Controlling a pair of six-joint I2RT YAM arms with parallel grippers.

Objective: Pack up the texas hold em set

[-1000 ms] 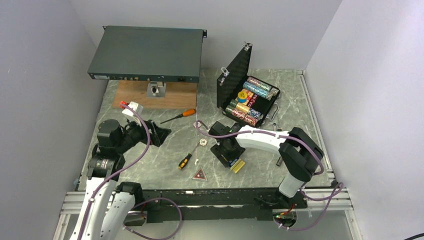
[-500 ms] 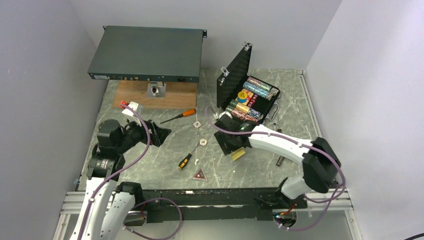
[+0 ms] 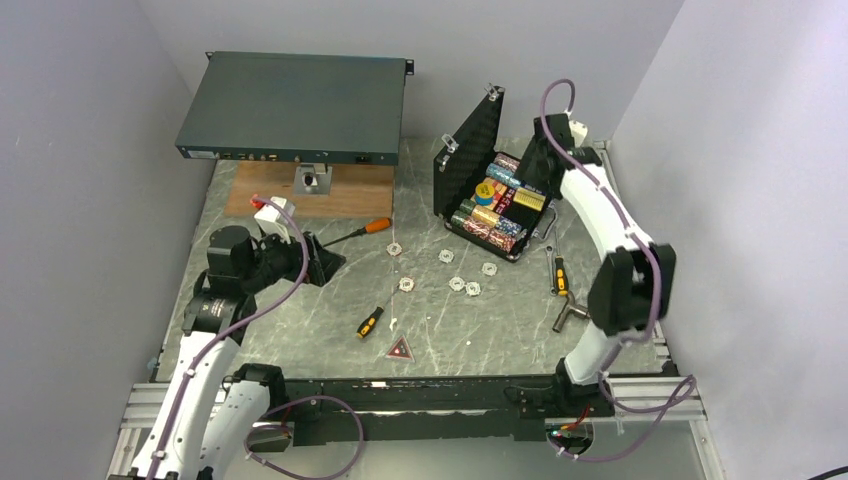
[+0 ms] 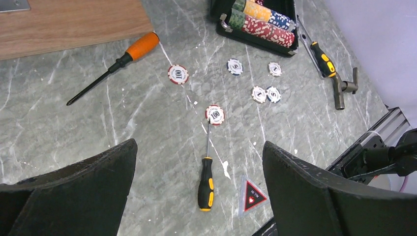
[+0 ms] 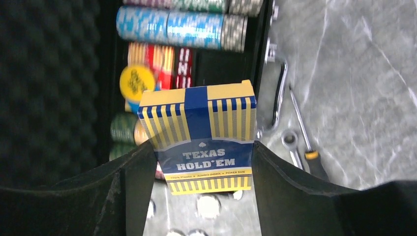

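The right hand (image 5: 200,164) pinches the card box (image 5: 196,123) above the open case (image 3: 478,140) at the back of the bench (image 3: 300,320), just right of centre. If it tilts, it could snag on the chip rows (image 5: 182,27). The left hand (image 4: 199,145) is spread.

Card box (image 5: 196,137): TEXAS HOLD'EM; chip (image 4: 177,74): 100

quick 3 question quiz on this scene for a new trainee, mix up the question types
1. True or false: the right gripper is shut on the card box.
2. How many loose chips lie on the table?
3. The left gripper is: A shut on a chip, B open and empty, C shut on the card box.
Key: 1 true; 2 six; 3 B.
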